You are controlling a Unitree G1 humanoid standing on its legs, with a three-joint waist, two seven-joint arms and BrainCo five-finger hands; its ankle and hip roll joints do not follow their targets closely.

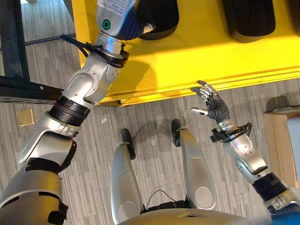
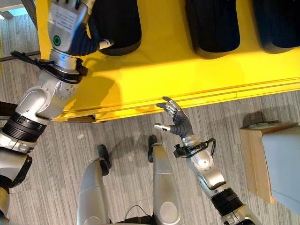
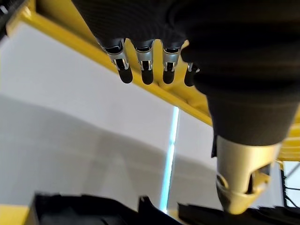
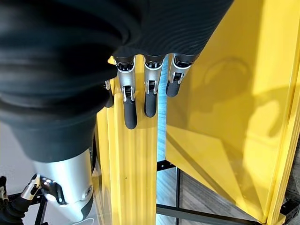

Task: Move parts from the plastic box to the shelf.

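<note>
- yellow shelf (image 1: 197, 56): broad flat deck with a raised front lip, seen from above; several parts already rest on it
- black parts (image 2: 213, 26): dark, rounded, moulded pieces laid in a row along the back of the shelf, apart from one another; each is judged rigid, fairly light for its bulk and smooth-skinned, so liable to slip under a loose hold
- suggested hold: a wrap across the narrow width near the middle, fingers on one long side and thumb on the other, is judged safest; the rounded ends offer little purchase
- part at the left end (image 1: 159, 18): lies on the shelf just beside the left hand; contact between them cannot be told
- left hand (image 1: 133, 26): raised over the left end of the shelf, back of the hand towards the head camera; in its wrist view the fingers (image 3: 146, 70) are seen bent only slightly, in an even row, with nothing enclosed, and the hand is judged empty
- right hand (image 1: 213, 104): held just off the front lip of the shelf, above the floor; fingers spread and relaxed, thumb set apart, nothing held and nothing touched
- cardboard box (image 2: 262, 157): stands on the floor to the robot's right, well apart from both hands; the plastic box cannot be identified
</note>
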